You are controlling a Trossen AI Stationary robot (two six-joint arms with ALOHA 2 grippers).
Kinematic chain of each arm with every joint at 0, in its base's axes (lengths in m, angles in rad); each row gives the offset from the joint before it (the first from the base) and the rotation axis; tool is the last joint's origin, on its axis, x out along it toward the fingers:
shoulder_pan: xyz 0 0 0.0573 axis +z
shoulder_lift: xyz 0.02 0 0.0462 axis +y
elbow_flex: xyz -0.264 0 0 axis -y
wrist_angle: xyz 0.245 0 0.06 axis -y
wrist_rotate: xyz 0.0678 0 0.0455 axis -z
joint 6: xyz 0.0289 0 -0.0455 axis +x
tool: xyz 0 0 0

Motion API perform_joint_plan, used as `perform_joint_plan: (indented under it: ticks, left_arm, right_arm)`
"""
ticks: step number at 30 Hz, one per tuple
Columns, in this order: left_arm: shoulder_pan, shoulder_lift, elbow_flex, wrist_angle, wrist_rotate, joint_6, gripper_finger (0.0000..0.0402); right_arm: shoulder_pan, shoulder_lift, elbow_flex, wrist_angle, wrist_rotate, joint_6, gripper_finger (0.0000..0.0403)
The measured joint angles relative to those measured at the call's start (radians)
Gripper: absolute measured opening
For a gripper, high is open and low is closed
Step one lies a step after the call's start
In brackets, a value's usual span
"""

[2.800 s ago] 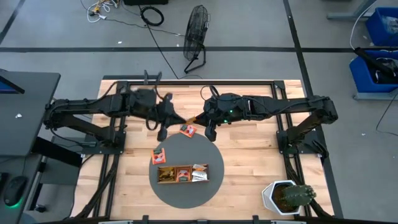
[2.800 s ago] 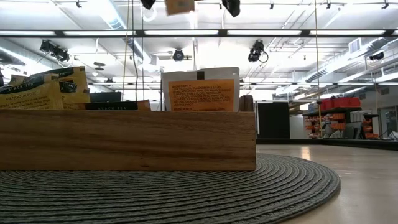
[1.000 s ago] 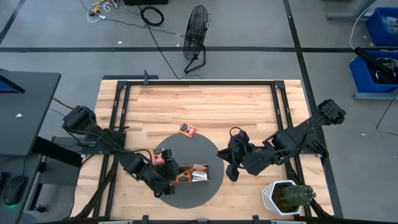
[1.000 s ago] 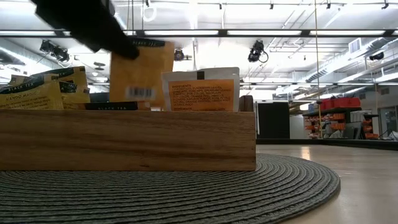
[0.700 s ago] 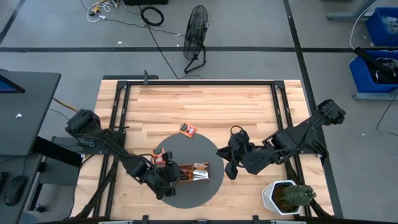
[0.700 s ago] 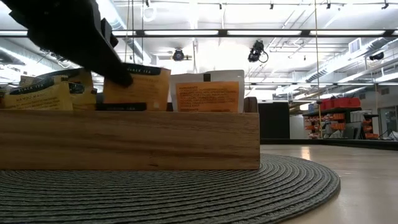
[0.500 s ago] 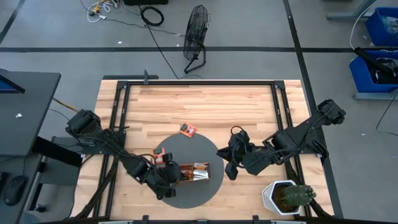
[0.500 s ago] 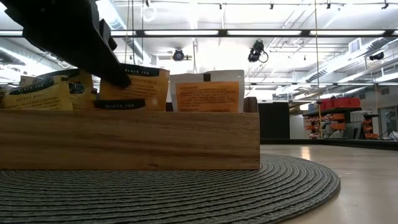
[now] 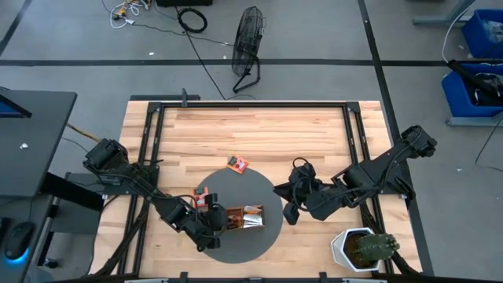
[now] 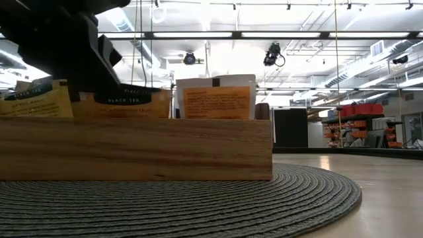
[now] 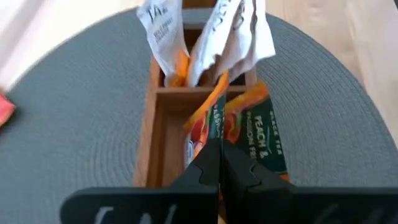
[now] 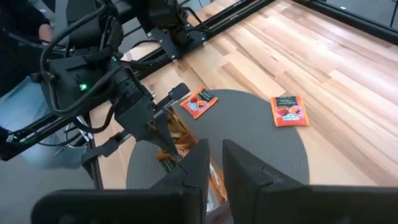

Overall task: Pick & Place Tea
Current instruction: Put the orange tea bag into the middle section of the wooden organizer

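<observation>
My left gripper (image 9: 212, 226) is low over the left part of the wooden tray (image 9: 253, 229), shut on an orange tea sachet (image 11: 252, 127) that stands in a compartment. In the low view only the sachet's top strip (image 10: 129, 100) shows above the tray wall (image 10: 132, 149). More sachets stand in the tray: white and orange ones (image 11: 211, 37) at its right end, yellow ones (image 10: 30, 102) at its left. One red-orange sachet (image 9: 202, 197) lies flat on the round grey mat (image 9: 236, 185), another (image 9: 238, 163) on the bare wood. My right gripper (image 9: 289, 212) hovers open just off the mat's right rim. My left gripper pinches the orange sachet between its two fingers at the sachet's upper edge (image 11: 214, 121), coming from above and slanting down. The sachet stands nearly upright, its lower part down inside the tray compartment behind the wall.
A white pot with a cactus (image 9: 361, 248) stands at the table's near right corner, close to the right arm. The tray sits across the middle of the mat. Bare wooden table (image 9: 259, 134) stretches toward the far edge.
My left gripper has come down and toward the table's near edge, still shut on the orange sachet. The sachet, held well above the tray wall a second ago, has sunk into the compartment until only its top strip shows.
</observation>
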Motion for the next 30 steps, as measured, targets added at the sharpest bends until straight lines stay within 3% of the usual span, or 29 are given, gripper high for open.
perform_joint_plan:
  ticks: [7, 15, 23, 30]
  left_arm:
    - [0.0, 0.0, -0.004, 0.031, 0.015, -0.017, 0.0017]
    - [0.006, -0.029, -0.004, 0.101, 0.018, -0.006, 0.0104]
    - [0.042, -0.135, -0.005, 0.084, 0.017, 0.069, 0.0178]
    - [0.12, -0.31, -0.005, -0.085, -0.002, 0.029, 0.0194]
  right_arm:
    - [0.0, 0.0, 0.0, 0.001, 0.0, 0.0, 0.0052]
    - [0.0, 0.0, 0.0, 0.001, 0.0, 0.0, 0.0052]
    - [0.0, 0.0, 0.0, -0.007, -0.001, 0.0, 0.0052]
    - [-0.02, 0.0, 0.0, -0.007, -0.034, 0.0, 0.0075]
